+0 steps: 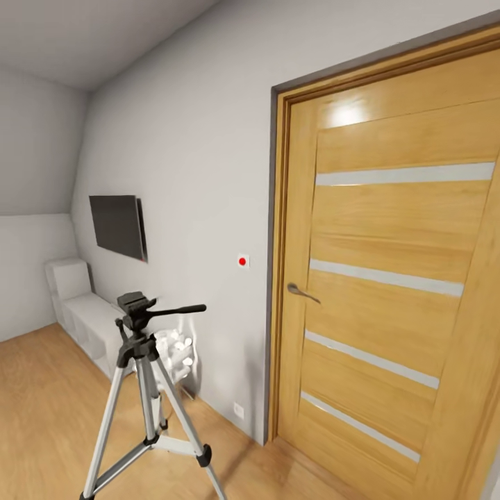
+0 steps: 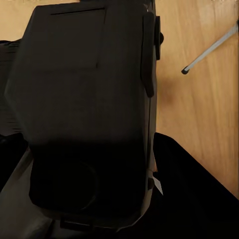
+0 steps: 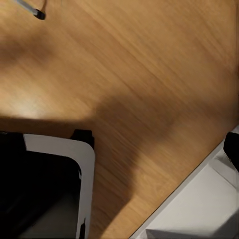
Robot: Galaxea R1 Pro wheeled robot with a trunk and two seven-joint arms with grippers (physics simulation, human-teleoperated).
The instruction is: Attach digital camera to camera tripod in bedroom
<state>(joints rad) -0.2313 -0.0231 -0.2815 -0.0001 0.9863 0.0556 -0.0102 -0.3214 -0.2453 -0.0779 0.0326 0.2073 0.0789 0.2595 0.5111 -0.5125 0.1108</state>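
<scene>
- One tripod, the camera tripod (image 1: pixel 149 389), is seen in the head view standing on the light wood floor (image 1: pixel 42 403) near the white wall, beside a closed wooden door (image 1: pixel 396 278); its black head and pan handle (image 1: pixel 177 310) are bare, so nothing is mounted yet.
- The step in hand is judged to be the approach: the digital camera (image 2: pixel 84 114) is being carried close before the left wrist lens, and the tripod head has yet to be reached.
- The left gripper appears to be closed around the camera body, though its fingers cannot be made out clearly; the right gripper's opening cannot be told from the right wrist view.
- A lift of the camera to the height of the tripod head, and an alignment over its plate, is what the next move is judged to call for.
- A tripod foot (image 2: pixel 185 70) on the floor is caught by the left wrist view; the flat black screen (image 1: pixel 118 226) on the wall is given by the head view.
</scene>
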